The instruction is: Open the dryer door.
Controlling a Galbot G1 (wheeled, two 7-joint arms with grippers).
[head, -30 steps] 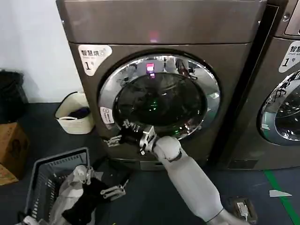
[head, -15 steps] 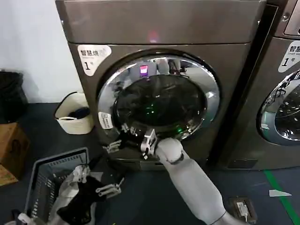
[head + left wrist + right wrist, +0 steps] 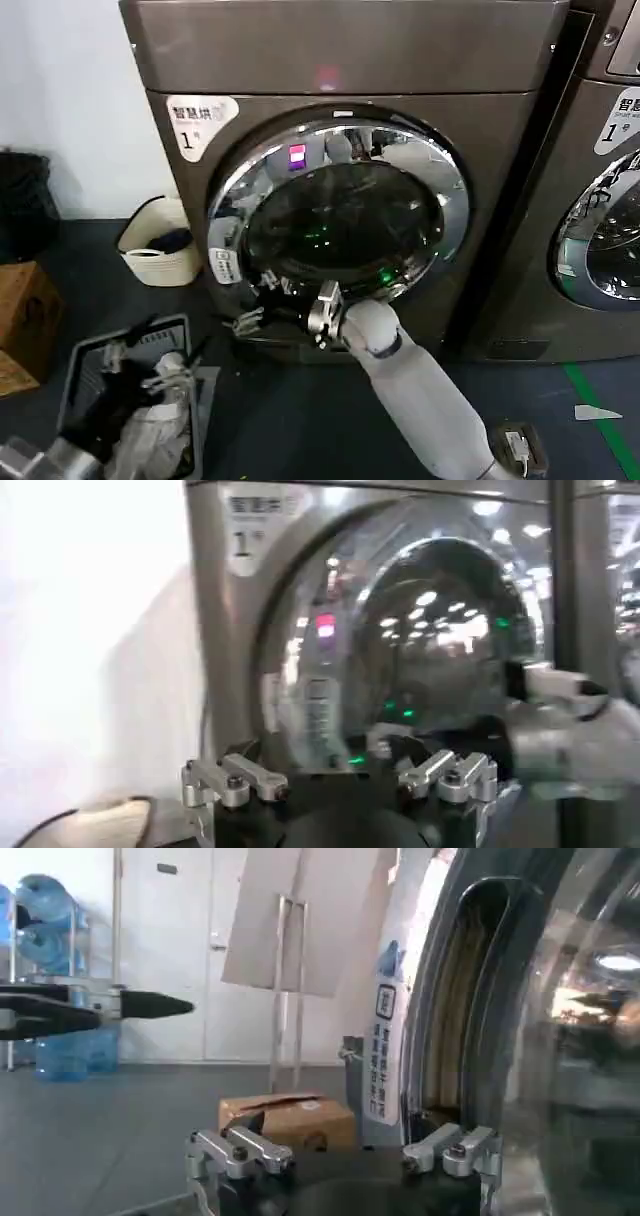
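The bronze-grey dryer (image 3: 340,50) fills the middle of the head view. Its chrome-rimmed dryer door (image 3: 452,205) stands slightly ajar, the left edge swung out from the front panel. My right gripper (image 3: 256,302) is open at the door's lower-left rim, just below the small white sticker (image 3: 224,266). In the right wrist view the open right gripper (image 3: 345,1148) sits beside the door's edge (image 3: 470,998), with a dark gap behind it. My left gripper (image 3: 140,360) hangs low on the left over the laundry basket. In the left wrist view the left gripper (image 3: 345,780) is open and faces the door (image 3: 450,660) from a distance.
A neighbouring machine (image 3: 610,200) stands close on the right. On the floor to the left are a white basket (image 3: 155,250), a grey laundry basket (image 3: 80,375) with clothes, a cardboard box (image 3: 25,310) and a black bag (image 3: 20,200). Green tape (image 3: 600,420) marks the floor.
The door's left edge has swung out a little further from the dryer. My right gripper has come toward me with it. The left arm has drawn back to the left over the basket.
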